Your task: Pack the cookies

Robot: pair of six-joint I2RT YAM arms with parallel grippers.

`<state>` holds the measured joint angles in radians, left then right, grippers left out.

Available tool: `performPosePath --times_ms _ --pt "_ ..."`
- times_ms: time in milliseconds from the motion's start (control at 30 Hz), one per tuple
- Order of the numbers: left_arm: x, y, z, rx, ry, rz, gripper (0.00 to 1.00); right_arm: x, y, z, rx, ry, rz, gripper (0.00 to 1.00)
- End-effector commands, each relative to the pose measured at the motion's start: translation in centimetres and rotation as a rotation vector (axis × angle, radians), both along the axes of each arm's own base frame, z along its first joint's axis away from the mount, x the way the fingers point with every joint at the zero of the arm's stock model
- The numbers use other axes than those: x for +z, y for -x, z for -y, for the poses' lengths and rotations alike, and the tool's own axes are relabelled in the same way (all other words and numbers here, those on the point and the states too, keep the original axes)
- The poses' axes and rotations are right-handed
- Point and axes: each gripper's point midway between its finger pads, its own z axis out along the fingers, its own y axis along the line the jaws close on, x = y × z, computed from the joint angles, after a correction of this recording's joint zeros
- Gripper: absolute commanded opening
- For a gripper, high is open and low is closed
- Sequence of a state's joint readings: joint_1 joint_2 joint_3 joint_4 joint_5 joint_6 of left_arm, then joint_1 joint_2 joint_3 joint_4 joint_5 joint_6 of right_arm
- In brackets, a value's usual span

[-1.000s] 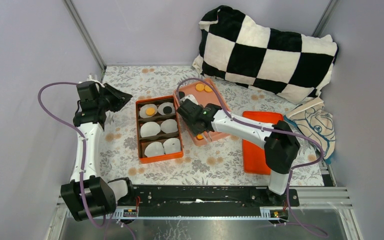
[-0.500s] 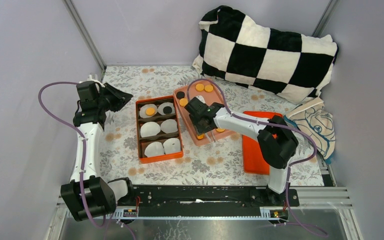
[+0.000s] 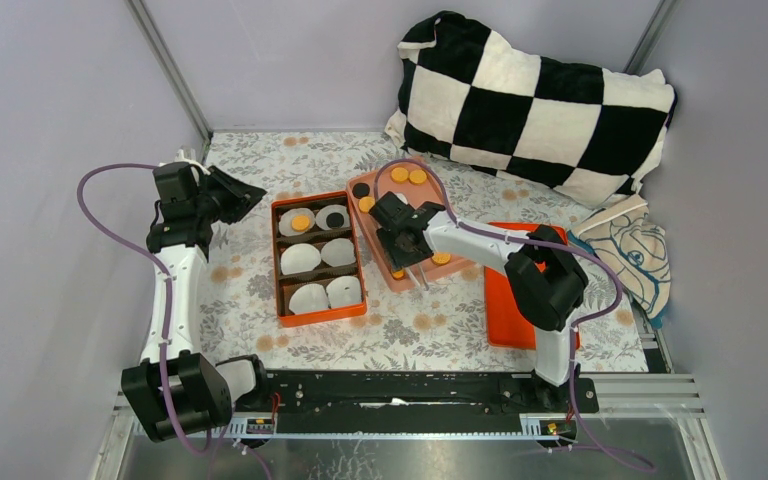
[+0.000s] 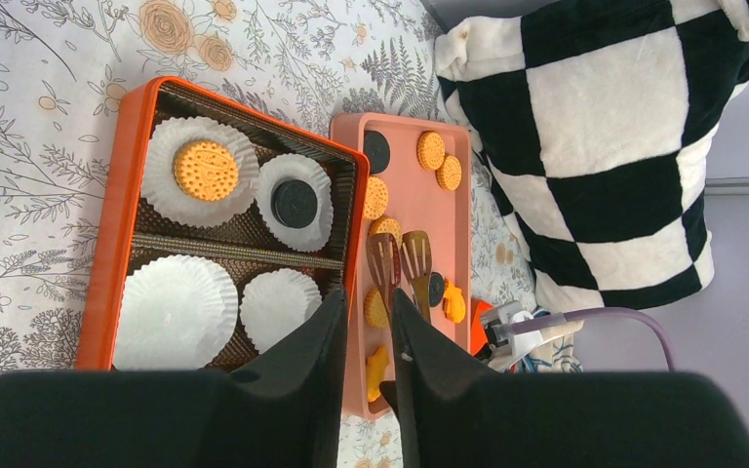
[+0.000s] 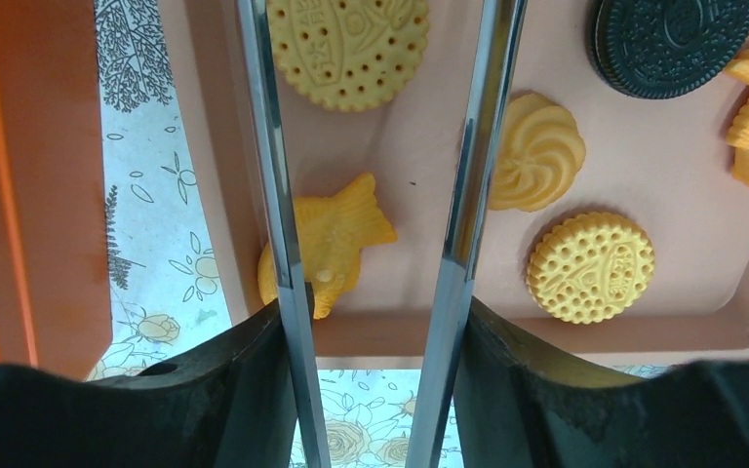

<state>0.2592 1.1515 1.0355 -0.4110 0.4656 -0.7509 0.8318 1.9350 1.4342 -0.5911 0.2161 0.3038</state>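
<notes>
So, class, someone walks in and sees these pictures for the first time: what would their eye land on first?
Probably the big black-and-white checked pillow in the far right corner. Next, the orange box mid-table, lined with white paper cups, two already holding cookies. Beside it is the pink tray of cookies, with the right hand hanging open over its near end.

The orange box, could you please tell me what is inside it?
Six white paper cups in the box. One far cup holds a golden cookie, the other a black cookie; four look empty. Anything beneath the cups is covered.
</notes>
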Motion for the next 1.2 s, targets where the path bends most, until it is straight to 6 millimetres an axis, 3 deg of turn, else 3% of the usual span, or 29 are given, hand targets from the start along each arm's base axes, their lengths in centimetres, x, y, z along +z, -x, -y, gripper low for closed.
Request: performPosePath --times_ms 0,67,167,300,433,567,667,800,1033,1167 --pt "-0.1 -0.3 0.2 -0.014 0.009 0.023 0.27 2.3 -0.3 -0.7 0.01 -0.024 0.006 0.56" --pt "-0.1 -0.3 0.3 -0.019 0.016 0.023 0.27 2.0 -0.4 -0.6 0.009 0.002 -0.007 0.53" --pt "-0.3 -0.3 0.4 -0.027 0.022 0.019 0.27 1.5 -0.6 -0.7 0.013 0.03 -0.024 0.32" --pt "-0.4 -0.2 0.5 -0.035 0.024 0.018 0.27 2.1 -1.5 -1.0 0.018 0.048 -0.008 0.14" --pt "-0.2 -0.2 0.6 -0.041 0.023 0.024 0.27 4.8 -2.4 -1.2 0.01 0.024 0.061 0.07" --pt "0.1 -0.3 0.5 -0.039 0.019 0.03 0.27 8.8 -2.1 -1.6 0.028 -0.043 0.139 0.05" --pt "0.0 -0.4 0.5 -0.038 0.024 0.024 0.27 11.1 -0.6 -2.6 0.074 -0.08 0.169 0.05" --pt "-0.3 -0.5 0.5 -0.037 0.028 0.016 0.27 12.1 2.6 -4.5 0.162 -0.112 0.137 0.05" --pt "-0.2 -0.4 0.5 -0.036 0.025 0.022 0.27 10.9 8.5 -7.1 0.303 -0.126 0.05 0.05" --pt "0.1 -0.3 0.6 -0.038 0.023 0.028 0.27 8.8 9.8 -7.4 0.315 -0.114 0.005 0.06"
